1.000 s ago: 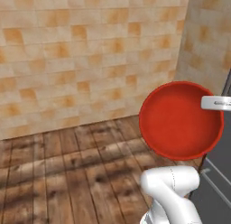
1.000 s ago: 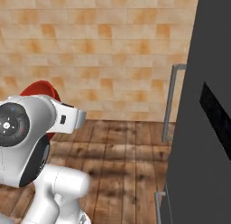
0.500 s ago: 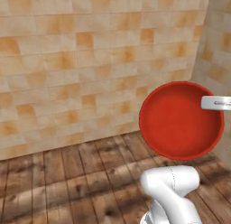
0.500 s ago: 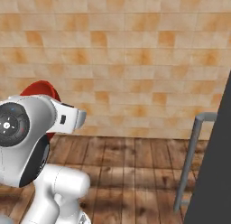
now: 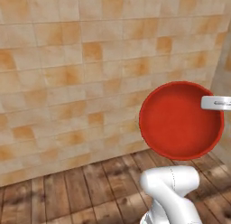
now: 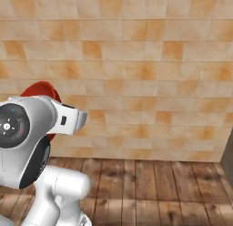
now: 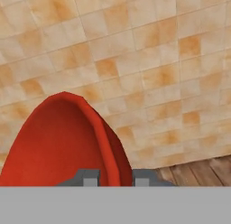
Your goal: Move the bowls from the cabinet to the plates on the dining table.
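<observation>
The step in hand looks like the carry: the red bowl [image 5: 180, 120] is off the cabinet and up in the air, with only a thin edge of the cabinet and none of the dining counter in sight. In both base views a tan tiled wall [image 5: 67, 74] takes up the upper part of the frame and a wooden plank floor [image 6: 150, 184] runs along the bottom.

In the left base view the bowl sits at the right middle of the frame, tipped on edge so its open side faces the camera, above the white arm [image 5: 173, 191] that rises from the lower right. In the right base view a sliver of the bowl's red rim peeks out at the left middle, behind the arm's big white joint.

The claw [image 7: 116, 178] is clenched on the bowl's rim. In the hand view its two dark tips stand at the bottom centre with the red wall of the bowl rising between them, one tip inside and one outside, the jaws narrow with just the rim's thickness between.

My guess at the next move: the base needs to bring the dining counter and its plates into view, then the arm must level the bowl and lower it onto a plate before letting go. The edge-on grip could slip if swung fast.
</observation>
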Controlling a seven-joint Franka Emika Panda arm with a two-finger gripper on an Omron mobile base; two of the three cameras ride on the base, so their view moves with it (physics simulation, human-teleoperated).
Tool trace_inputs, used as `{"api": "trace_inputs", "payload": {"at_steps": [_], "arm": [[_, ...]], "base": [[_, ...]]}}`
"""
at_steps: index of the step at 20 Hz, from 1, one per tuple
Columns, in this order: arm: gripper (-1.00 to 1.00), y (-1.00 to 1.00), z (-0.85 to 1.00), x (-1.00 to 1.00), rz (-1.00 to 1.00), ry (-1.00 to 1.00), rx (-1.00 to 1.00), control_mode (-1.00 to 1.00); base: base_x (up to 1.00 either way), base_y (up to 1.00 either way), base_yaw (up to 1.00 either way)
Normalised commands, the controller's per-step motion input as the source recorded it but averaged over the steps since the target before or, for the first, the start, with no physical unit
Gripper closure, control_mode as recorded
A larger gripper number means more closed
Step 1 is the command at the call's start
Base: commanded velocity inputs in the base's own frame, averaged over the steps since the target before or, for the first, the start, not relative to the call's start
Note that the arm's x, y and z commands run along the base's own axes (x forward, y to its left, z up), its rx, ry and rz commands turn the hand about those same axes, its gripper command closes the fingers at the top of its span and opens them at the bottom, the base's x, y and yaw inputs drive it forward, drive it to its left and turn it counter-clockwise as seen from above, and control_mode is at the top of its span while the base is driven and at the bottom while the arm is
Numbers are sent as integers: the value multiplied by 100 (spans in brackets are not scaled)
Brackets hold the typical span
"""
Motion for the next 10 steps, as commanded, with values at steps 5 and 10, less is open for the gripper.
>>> {"api": "trace_inputs", "payload": {"at_steps": [5, 10], "arm": [[100, 0, 0, 0, 0, 0, 0, 100], [100, 0, 0, 0, 0, 0, 0, 100]], "base": [[99, 17, -3], [79, 14, -3]]}}
